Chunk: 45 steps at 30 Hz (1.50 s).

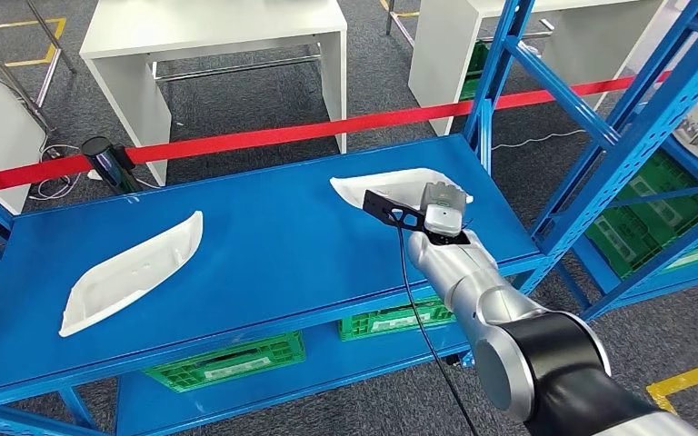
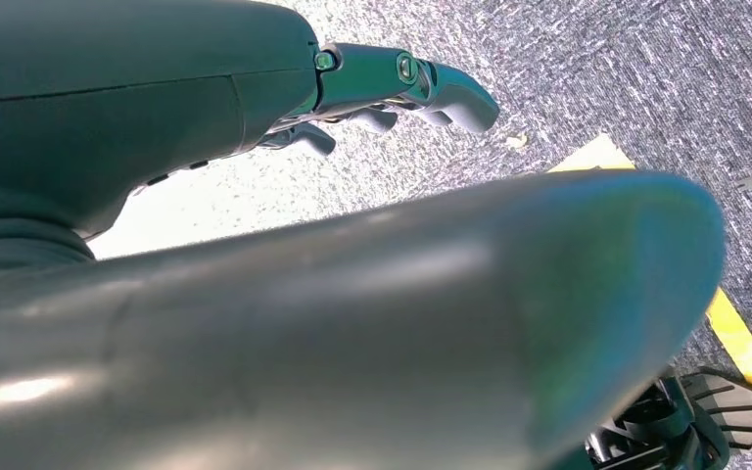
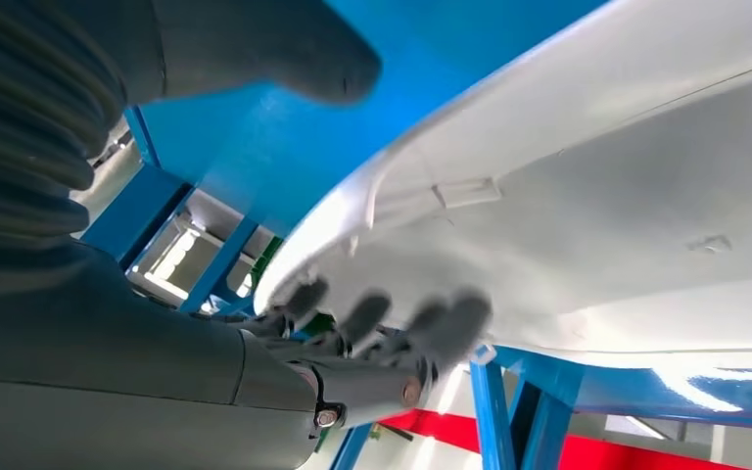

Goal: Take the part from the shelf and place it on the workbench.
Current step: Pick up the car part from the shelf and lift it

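Reaching forward from the lower right of the head view, the silver right arm [image 1: 500, 318] stretches over the front edge of the blue shelf [image 1: 264, 245], and its right hand [image 1: 418, 213] sits at the near end of a white moulded part [image 1: 391, 184] lying on the shelf's right side. The back of the hand hides its fingers from above, so from there the grip cannot be judged. In the right wrist view the dark fingers [image 3: 372, 323] lie spread and slightly curled against the rim of the white part [image 3: 587, 196], with the thick thumb [image 3: 284, 49] held apart on the other side of that rim; the fingers touch the part, but whether they are pressing it or merely resting on it I cannot tell, since they are blurred. The left hand [image 2: 392, 93] hangs above grey carpet [image 2: 627, 78], its fingers apart, lightly bent, and holding nothing. Further left on the same shelf lies a second white part [image 1: 132, 271], well apart from the first. Below the shelf stand green crates [image 1: 227, 361]. Beyond the shelf runs a red barrier tape [image 1: 264, 138], and behind it stands a white workbench [image 1: 209, 36].
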Each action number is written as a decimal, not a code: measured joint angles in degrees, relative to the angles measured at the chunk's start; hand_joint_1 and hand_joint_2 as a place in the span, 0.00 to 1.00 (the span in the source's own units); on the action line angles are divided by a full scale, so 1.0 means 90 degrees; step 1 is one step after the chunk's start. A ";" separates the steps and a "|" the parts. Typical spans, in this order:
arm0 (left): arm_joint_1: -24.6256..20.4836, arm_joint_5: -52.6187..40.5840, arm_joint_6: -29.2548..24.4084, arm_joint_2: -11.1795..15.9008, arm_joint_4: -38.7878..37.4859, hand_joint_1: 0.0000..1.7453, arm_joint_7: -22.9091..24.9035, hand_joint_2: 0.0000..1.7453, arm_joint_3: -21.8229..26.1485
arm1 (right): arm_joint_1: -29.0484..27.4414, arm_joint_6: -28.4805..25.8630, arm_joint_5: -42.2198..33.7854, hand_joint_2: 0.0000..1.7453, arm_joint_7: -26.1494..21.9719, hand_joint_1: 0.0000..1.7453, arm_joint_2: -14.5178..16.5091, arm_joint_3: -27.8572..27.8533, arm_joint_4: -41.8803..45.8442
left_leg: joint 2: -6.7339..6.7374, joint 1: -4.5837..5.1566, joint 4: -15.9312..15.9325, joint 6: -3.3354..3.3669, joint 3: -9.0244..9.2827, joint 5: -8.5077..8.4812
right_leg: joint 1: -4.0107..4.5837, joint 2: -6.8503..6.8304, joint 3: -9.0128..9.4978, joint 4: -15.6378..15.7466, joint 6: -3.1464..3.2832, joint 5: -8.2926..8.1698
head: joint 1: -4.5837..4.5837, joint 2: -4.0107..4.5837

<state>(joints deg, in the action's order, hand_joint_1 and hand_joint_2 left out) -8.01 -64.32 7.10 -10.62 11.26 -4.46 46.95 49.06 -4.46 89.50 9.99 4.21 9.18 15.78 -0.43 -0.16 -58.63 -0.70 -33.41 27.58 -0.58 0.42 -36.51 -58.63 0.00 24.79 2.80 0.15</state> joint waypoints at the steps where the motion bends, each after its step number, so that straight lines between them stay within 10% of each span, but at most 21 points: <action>1: 0.0000 0.0000 0.0000 0.0000 0.0000 0.00 0.0001 0.00 0.0000 | 0.0000 0.0000 0.0000 1.00 0.0000 0.88 -0.0001 -0.0001 0.0000 | 0.0000 0.0000 0.0000 0.0000 0.0000 0.0000 | 0.0000 0.0000 0.0000 0.0000 0.0000 0.0000 | 0.0000 0.0000; 2: 0.0000 0.0000 0.0000 0.0000 0.0000 0.00 0.0001 0.00 0.0000 | 0.0000 0.0000 -0.0001 1.00 0.0000 1.00 0.0000 -0.0001 0.0000 | 0.0000 0.0000 0.0000 0.0000 0.0000 0.0000 | 0.0000 0.0000 0.0000 0.0000 0.0000 0.0000 | 0.0000 0.0000; 26: -0.0014 0.0028 0.0000 -0.0001 0.0000 0.00 0.0059 0.00 0.0000 | 0.0111 -0.0024 -0.0005 1.00 -0.0063 1.00 0.0015 -0.0035 0.0000 | 0.0000 0.0000 0.0000 0.0000 0.0003 0.0000 | 0.0000 0.0000 0.0004 0.0000 -0.0001 0.0000 | 0.0000 0.0000; 30: -0.0017 0.0027 0.0000 0.0000 0.0000 0.00 -0.0029 1.00 0.0000 | 0.0110 -0.0024 -0.0004 1.00 -0.0066 1.00 0.0021 -0.0040 0.0000 | 0.0000 0.0000 0.0000 0.0000 0.0003 0.0000 | 0.0001 0.0000 0.0004 0.0000 -0.0001 0.0000 | -0.0001 0.0000; 35: -0.0022 0.0034 0.0000 0.0000 0.0000 0.00 -0.0103 1.00 0.0000 | 0.0110 -0.0033 0.0005 1.00 -0.0068 1.00 0.0026 -0.0043 0.0000 | 0.0000 0.0000 0.0000 0.0000 0.0003 0.0000 | 0.0000 0.0000 0.0004 0.0000 -0.0001 0.0000 | -0.0001 0.0000; 36: -0.0022 0.0042 0.0000 0.0000 0.0000 0.00 -0.0131 0.75 0.0000 | 0.0110 -0.0037 0.0008 1.00 -0.0069 1.00 0.0028 -0.0044 0.0000 | 0.0000 0.0000 0.0000 0.0000 0.0003 0.0000 | 0.0000 0.0000 0.0004 0.0000 -0.0001 0.0000 | -0.0001 0.0000; 39: -0.0022 0.0038 0.0000 0.0000 0.0000 0.00 -0.0245 0.75 0.0000 | 0.0110 -0.0039 0.0022 1.00 -0.0080 1.00 0.0032 -0.0044 0.0000 | 0.0000 0.0000 0.0000 0.0000 0.0003 0.0000 | 0.0000 0.0000 0.0004 0.0000 -0.0001 0.0000 | 0.0000 0.0000; 40: -0.0023 0.0020 0.0000 0.0000 0.0001 0.00 -0.0301 1.00 0.0000 | 0.0110 -0.0039 0.0029 1.00 -0.0084 1.00 0.0033 -0.0044 0.0000 | 0.0000 0.0000 0.0000 0.0000 0.0003 0.0000 | 0.0000 0.0000 0.0004 0.0000 -0.0001 0.0000 | 0.0000 0.0000; 45: -0.0025 -0.0015 0.0000 0.0000 0.0002 0.00 -0.0442 1.00 0.0000 | 0.0109 -0.0039 0.0046 1.00 -0.0104 1.00 0.0033 -0.0047 0.0000 | 0.0001 0.0000 0.0000 0.0000 0.0003 0.0000 | 0.0000 0.0000 0.0004 0.0000 -0.0001 0.0000 | 0.0000 0.0000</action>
<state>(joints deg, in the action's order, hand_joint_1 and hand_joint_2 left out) -8.24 -64.46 7.10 -10.62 11.28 -8.44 46.95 50.04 -4.81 89.92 9.05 4.51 8.75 15.78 -0.42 -0.16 -58.63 -0.70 -33.38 27.58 -0.58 0.42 -36.48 -58.62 0.00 24.80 2.80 0.15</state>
